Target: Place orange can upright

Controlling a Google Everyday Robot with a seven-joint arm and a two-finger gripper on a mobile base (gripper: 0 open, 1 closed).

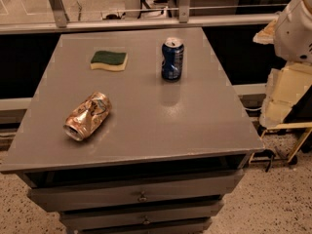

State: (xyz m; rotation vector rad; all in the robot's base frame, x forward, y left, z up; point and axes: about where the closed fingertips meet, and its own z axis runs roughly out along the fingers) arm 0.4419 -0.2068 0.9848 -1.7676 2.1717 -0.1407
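- Orange can (87, 116) is lying on its side near the front-left of the grey table (185, 130), its silver end facing the front-left corner. It is sitting well apart from the blue can (172, 58) and the sponge (108, 60).
- Gripper (285, 94) is hanging beyond the table's right side, well apart from the orange can; it is wide open.
- By my judgement, the approach step is pending, with the can lying ungrasped.
- Next move is calling for reaching across the table, gripping the dented body across its sides, then tipping it onto its base.
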